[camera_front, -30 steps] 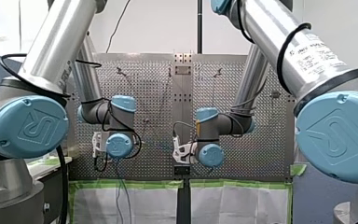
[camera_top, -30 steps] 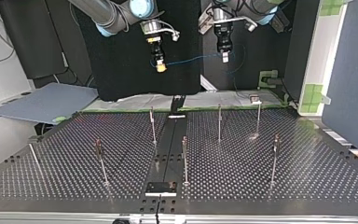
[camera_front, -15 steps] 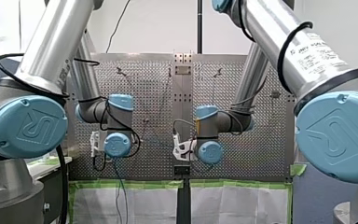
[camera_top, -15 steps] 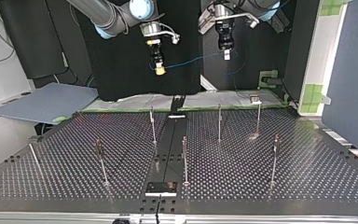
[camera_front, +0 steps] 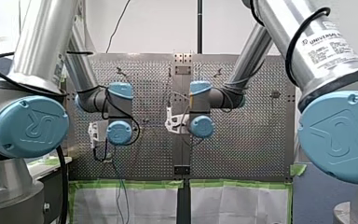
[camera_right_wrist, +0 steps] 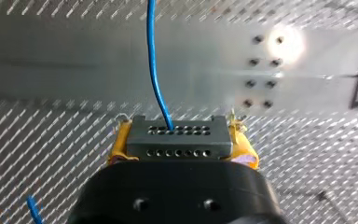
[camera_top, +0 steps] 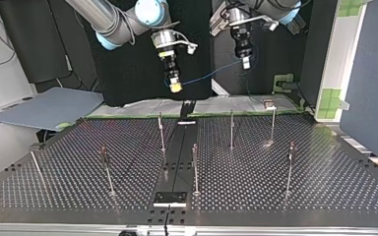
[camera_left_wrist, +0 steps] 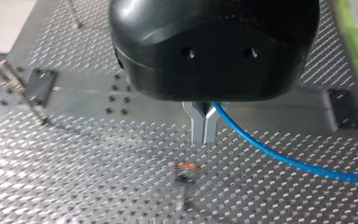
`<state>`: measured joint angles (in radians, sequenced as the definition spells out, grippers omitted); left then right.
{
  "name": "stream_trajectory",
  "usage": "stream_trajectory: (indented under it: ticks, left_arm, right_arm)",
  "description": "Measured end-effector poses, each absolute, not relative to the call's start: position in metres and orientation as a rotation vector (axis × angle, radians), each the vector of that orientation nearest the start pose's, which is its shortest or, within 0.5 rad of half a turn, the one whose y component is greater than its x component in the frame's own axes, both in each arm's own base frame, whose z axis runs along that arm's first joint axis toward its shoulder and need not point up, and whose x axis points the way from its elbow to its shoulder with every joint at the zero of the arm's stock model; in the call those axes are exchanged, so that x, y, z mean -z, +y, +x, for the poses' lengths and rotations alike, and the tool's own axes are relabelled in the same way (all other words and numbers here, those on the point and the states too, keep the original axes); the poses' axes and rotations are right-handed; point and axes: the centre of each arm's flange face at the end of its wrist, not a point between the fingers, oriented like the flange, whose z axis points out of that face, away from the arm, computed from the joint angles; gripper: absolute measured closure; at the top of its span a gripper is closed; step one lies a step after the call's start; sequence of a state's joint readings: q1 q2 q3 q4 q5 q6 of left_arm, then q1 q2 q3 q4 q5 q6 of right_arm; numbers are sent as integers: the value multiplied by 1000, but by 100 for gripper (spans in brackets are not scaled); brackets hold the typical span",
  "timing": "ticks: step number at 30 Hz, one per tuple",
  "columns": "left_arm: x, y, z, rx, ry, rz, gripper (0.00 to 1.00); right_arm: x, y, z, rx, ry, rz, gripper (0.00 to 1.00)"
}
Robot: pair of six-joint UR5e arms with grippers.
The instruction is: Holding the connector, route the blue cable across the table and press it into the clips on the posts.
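Observation:
My right gripper [camera_right_wrist: 179,133] has yellow pads and is shut on a grey connector [camera_right_wrist: 177,142]. The blue cable [camera_right_wrist: 153,60] runs out of the connector, ahead of the gripper. In the top view this gripper [camera_top: 175,87] hangs above the table's far edge, and the cable [camera_top: 211,73] spans across to my left gripper [camera_top: 246,62]. My left gripper's [camera_left_wrist: 204,135] metal fingers are shut on the blue cable [camera_left_wrist: 284,161], which trails off to one side. A post with a clip [camera_left_wrist: 186,167] stands below those fingers.
Several thin posts stand on the perforated table [camera_top: 275,196], among them ones at the middle [camera_top: 195,167], far middle [camera_top: 161,130] and right [camera_top: 290,169]. A dark strip with a plate [camera_top: 170,198] runs down the centre. Loose cable [camera_front: 121,196] hangs off the near edge in the front view.
Both grippers have moved up with the cable stretched between them. In the top view my right gripper came lower in the picture and to the right; my left shifted slightly right.

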<state>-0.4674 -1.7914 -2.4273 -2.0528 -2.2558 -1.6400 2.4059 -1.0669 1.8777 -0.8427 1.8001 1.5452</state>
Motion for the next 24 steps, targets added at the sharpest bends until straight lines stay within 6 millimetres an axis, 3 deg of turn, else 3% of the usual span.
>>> stream_trajectory:
  ticks: [14,20,24]
  left_arm:
    - [-203,-224,325,-119,1437,-351,100]
    - [-236,-216,341,-140,1389,-403,100]
    - [-251,-206,347,-149,1373,-419,100]
  right_arm:
    - [-235,-290,525,-1840,-766,1628,100]
    - [-281,-289,533,-1918,-736,1603,100]
    - [-300,-290,538,-1938,-726,1596,100]
